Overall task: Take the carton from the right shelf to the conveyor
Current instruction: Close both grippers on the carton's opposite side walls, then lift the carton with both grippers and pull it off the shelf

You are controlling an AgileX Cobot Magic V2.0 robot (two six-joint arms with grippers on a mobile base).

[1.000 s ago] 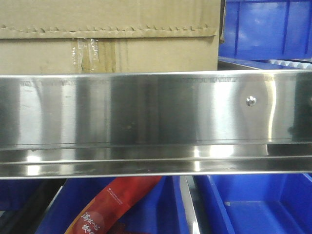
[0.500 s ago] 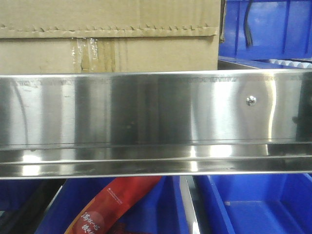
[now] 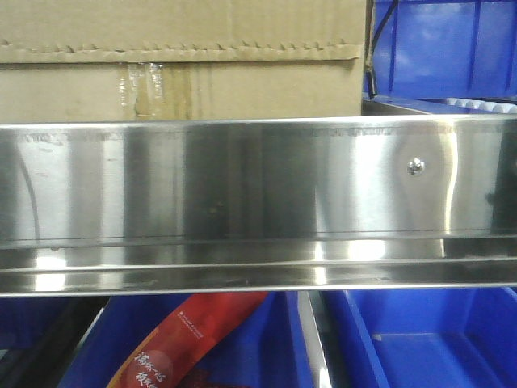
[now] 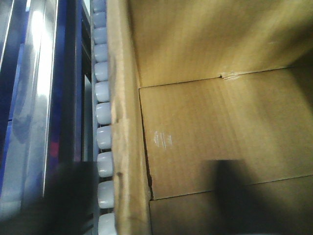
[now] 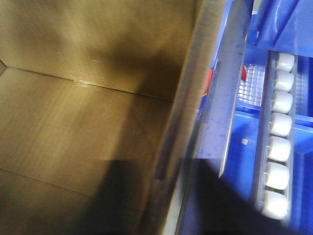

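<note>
Worn brown corrugated cardboard carton [image 3: 178, 56] is being kept on steel-railed right shelf [image 3: 242, 194], beside blue plastic bin [image 3: 444, 48]. Thin dark cable [image 3: 370, 73] is being shown nearer it than before. Opening of left gripper [image 4: 146, 205] and right gripper [image 5: 168, 196] cannot be told.

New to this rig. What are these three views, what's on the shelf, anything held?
It is a two-armed robot on a mobile base, with one front camera and one camera on each wrist. The front view faces the right shelf: its shiny steel rail, the brown carton behind and above the rail, blue bins beside and below, and a red packet in a lower bin. Both wrist views look into the carton past its wall; white rollers run alongside outside. Dark blurs at the bottom may be gripper fingers; whether anything is held cannot be told.
</note>
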